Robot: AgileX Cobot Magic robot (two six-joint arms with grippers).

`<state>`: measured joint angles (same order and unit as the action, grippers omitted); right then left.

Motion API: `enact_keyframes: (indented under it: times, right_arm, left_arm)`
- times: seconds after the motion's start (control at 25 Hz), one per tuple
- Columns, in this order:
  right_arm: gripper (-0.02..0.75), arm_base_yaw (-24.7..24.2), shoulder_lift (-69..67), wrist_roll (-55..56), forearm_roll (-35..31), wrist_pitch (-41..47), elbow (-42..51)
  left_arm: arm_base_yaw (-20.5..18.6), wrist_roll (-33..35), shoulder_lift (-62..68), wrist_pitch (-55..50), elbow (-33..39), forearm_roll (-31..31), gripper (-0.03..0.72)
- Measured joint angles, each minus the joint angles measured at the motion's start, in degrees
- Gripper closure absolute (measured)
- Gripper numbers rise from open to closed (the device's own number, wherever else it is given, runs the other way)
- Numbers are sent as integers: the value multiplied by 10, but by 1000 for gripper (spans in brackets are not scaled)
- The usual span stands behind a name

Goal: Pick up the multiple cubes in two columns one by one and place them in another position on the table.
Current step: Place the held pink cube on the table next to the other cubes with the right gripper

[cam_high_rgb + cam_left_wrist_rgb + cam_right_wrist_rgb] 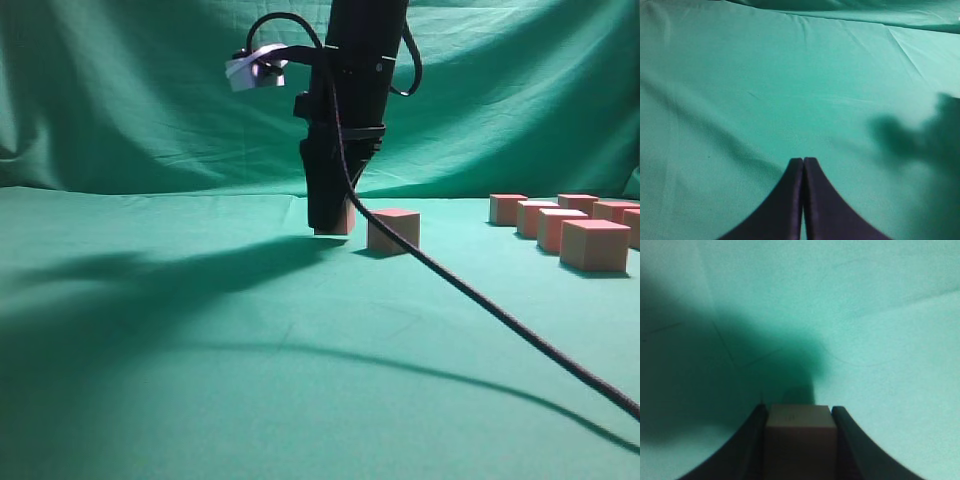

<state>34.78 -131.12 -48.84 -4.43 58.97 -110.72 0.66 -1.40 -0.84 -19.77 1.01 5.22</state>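
Note:
My right gripper [328, 222] reaches to the middle of the table [200, 380] and points straight down. It is shut on a salmon cube [346, 218] whose bottom is at cloth level. The right wrist view shows this cube [799, 432] held between both jaws of the right gripper [798, 410]. A second cube [393, 230] stands just right of it, apart from it. Several more cubes stand in two columns at the far right, the nearest one [594, 245] in front. My left gripper [803, 161] is shut and empty over bare green cloth; it does not show in the exterior view.
A black cable [500, 315] hangs from the right arm and runs down to the lower right, in front of the second cube. A green cloth backdrop [150, 100] hangs behind the table. Arm shadows lie on the cloth at the left.

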Motion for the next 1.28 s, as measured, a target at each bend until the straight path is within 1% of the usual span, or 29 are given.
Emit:
enact_keyframes:
  times: [0.64,0.72,0.88,0.92,0.96,1.08,1.12,1.16,1.28]
  right_arm:
    - [475,0,-10,0,-19,9,-4]
    - [393,0,-10,0,-19,10,-4]
    - [167,0,-10,8,-19,10,-5]
    - [120,0,-10,16,-17,10,-5]
    - [90,0,-8,23,-14,10,-5]
    - [97,-1,4,70,7,31,-23]
    - [55,-1,9,83,10,45,-34]
    - [71,-1,15,96,14,56,-45]
    - [71,-1,47,112,17,98,-70]
  left_arm:
    - [0,0,0,0,0,0,688]
    - [0,0,0,0,0,0,688]
    - [0,0,0,0,0,0,688]
    - [0,0,0,0,0,0,688]
    - [0,0,0,0,0,0,688]
    - [0,0,0,0,0,0,688]
    - [0,0,0,0,0,0,688]
    - [0,0,0,0,0,0,688]
    - [0,0,0,0,0,0,688]
